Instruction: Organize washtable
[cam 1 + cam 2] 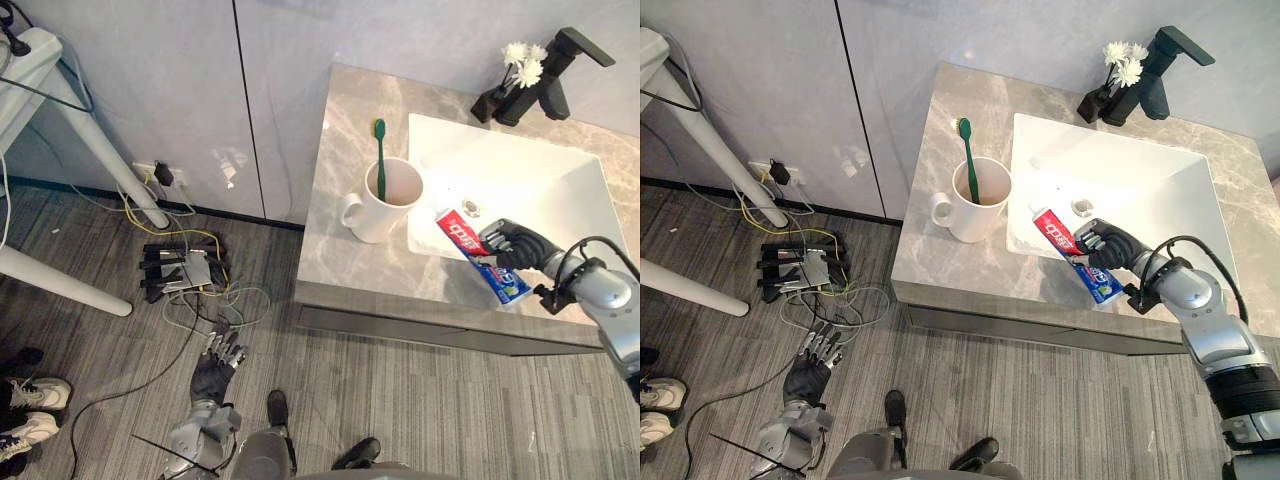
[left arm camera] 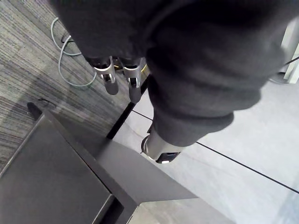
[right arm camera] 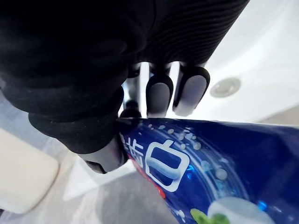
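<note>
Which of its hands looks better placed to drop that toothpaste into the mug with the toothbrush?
The right robot hand: its fingers are curled round the toothpaste tube at the edge of the sink, beside the mug. The left robot hand hangs open, low over the floor.

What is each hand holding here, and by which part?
Right hand grips the toothpaste tube around its middle; left hand holds nothing.

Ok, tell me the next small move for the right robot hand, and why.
Probably lift the toothpaste and carry it left to the mug. The right robot hand is curled round it at the sink's front corner, and the mug beside it holds a toothbrush with room to spare. The left robot hand hangs idle over the floor.
</note>
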Controlling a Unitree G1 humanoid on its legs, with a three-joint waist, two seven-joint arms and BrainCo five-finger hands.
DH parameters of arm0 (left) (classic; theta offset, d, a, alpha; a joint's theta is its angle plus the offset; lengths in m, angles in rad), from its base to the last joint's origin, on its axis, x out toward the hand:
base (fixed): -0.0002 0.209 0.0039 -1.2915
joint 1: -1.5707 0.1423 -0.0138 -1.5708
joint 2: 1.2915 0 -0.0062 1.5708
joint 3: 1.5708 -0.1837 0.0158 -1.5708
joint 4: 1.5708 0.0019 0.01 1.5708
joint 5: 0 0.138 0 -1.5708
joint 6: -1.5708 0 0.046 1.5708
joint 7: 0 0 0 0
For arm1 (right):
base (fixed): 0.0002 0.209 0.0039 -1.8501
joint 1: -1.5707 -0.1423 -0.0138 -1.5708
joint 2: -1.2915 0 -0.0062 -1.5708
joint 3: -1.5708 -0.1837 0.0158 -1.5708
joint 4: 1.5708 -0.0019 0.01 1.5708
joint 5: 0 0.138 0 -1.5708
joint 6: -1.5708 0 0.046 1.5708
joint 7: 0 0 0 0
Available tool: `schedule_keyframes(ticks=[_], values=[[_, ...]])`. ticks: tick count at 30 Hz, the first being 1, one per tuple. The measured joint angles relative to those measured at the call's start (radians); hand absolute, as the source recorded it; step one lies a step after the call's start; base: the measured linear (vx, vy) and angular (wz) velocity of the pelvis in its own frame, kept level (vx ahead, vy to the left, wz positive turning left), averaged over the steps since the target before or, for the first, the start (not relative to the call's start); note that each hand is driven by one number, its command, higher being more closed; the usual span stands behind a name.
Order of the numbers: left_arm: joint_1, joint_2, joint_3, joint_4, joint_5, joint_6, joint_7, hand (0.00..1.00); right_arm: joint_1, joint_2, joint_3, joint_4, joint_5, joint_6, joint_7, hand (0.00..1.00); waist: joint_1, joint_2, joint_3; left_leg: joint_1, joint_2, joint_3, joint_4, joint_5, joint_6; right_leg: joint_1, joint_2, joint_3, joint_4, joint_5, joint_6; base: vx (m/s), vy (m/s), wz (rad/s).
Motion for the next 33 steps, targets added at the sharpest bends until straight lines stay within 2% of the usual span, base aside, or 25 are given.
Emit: schedule_keyframes(ticks=[4,6,7,9,10,12,17,19,21,24,26,29,33], values=[[-0.002,-0.004,0.007,0.000,0.000,0.000,0.002,0.00,-0.047,0.007,-0.065,0.040,0.000,0.000,-0.031,1.00,-0.004,0.000,0.000,0.007,0.000,0.008,0.001,0.000,0.000,0.002,-0.001,0.002,0.000,0.000,0.000,0.00,-0.040,-0.07],[-0.004,-0.010,0.017,0.000,0.000,0.000,0.005,0.00,-0.090,0.035,-0.157,0.048,0.003,0.002,-0.078,1.00,-0.005,0.002,-0.001,0.010,-0.001,0.012,0.001,0.000,0.000,0.003,-0.002,0.002,0.000,0.000,0.000,0.00,-0.039,-0.07],[-0.008,-0.025,0.045,0.000,-0.001,0.000,0.011,0.00,-0.135,0.081,-0.248,0.045,0.027,0.000,-0.132,1.00,-0.007,0.004,-0.002,0.018,-0.001,0.012,0.001,0.000,0.000,0.011,-0.002,0.001,-0.002,0.000,0.000,0.00,-0.040,0.00],[-0.017,-0.030,0.070,0.000,-0.001,0.000,0.026,0.00,-0.181,0.115,-0.322,0.023,0.063,-0.005,-0.188,1.00,-0.005,0.011,-0.008,0.026,-0.001,0.010,0.001,0.000,0.000,0.021,-0.001,-0.001,-0.003,0.000,0.000,0.01,-0.038,0.03],[-0.022,-0.031,0.081,0.000,-0.002,0.000,0.029,0.00,-0.193,0.124,-0.338,0.008,0.070,-0.005,-0.205,1.00,-0.004,0.015,-0.009,0.028,-0.001,0.009,0.001,0.000,0.000,0.024,-0.001,-0.001,-0.004,0.000,0.000,0.01,-0.038,0.07],[-0.041,-0.031,0.125,-0.021,-0.003,0.000,0.053,0.00,-0.215,0.176,-0.363,-0.067,0.100,-0.034,-0.251,1.00,-0.002,0.028,-0.027,0.037,-0.004,-0.001,0.001,0.001,0.000,0.043,0.004,-0.006,-0.019,0.000,0.000,0.02,-0.049,0.11],[-0.079,-0.025,0.200,-0.181,-0.016,-0.001,0.086,0.00,-0.225,0.309,-0.341,-0.162,0.122,-0.049,-0.266,1.00,0.006,0.067,-0.057,0.062,-0.006,-0.011,0.000,0.001,0.000,0.075,0.006,-0.011,-0.022,0.000,0.000,0.00,-0.038,0.05],[-0.117,0.005,0.239,-0.244,-0.039,-0.002,0.094,0.00,-0.230,0.367,-0.302,-0.165,0.138,-0.050,-0.267,1.00,0.011,0.084,-0.075,0.073,-0.006,-0.019,0.000,0.001,0.000,0.090,0.008,-0.017,-0.025,0.000,0.000,-0.02,-0.036,0.09],[-0.194,0.087,0.240,-0.339,-0.061,-0.002,0.107,0.00,-0.230,0.430,-0.245,-0.188,0.142,-0.049,-0.265,1.00,0.025,0.102,-0.088,0.085,-0.011,-0.035,-0.002,0.005,0.000,0.115,0.012,-0.035,-0.038,-0.001,0.000,-0.03,-0.040,0.18],[-0.282,0.159,0.230,-0.412,-0.081,-0.003,0.109,0.00,-0.241,0.490,-0.181,-0.214,0.155,-0.048,-0.253,1.00,0.026,0.120,-0.105,0.088,-0.019,-0.062,-0.020,0.026,0.002,0.129,0.014,-0.057,-0.040,-0.001,0.001,-0.05,-0.029,0.31],[-0.358,0.195,0.183,-0.460,-0.102,-0.004,0.109,0.00,-0.257,0.547,-0.143,-0.223,0.175,-0.041,-0.234,1.00,0.030,0.126,-0.107,0.102,-0.022,-0.074,-0.041,0.044,0.003,0.143,0.015,-0.062,-0.040,-0.002,0.000,-0.07,-0.017,0.26],[-0.419,0.196,0.052,-0.511,-0.135,-0.003,0.108,0.00,-0.287,0.634,-0.072,-0.228,0.189,-0.039,-0.216,1.00,0.029,0.127,-0.108,0.112,-0.030,-0.089,-0.061,0.068,0.006,0.154,0.015,-0.065,-0.040,-0.004,0.001,-0.09,-0.020,0.17],[-0.522,0.195,-0.080,-0.511,-0.184,0.001,0.109,0.00,-0.288,0.697,0.001,-0.236,0.199,-0.032,-0.189,1.00,0.021,0.136,-0.112,0.123,-0.050,-0.100,-0.105,0.102,0.014,0.155,0.009,-0.079,-0.041,-0.020,0.007,-0.10,-0.017,0.07]])
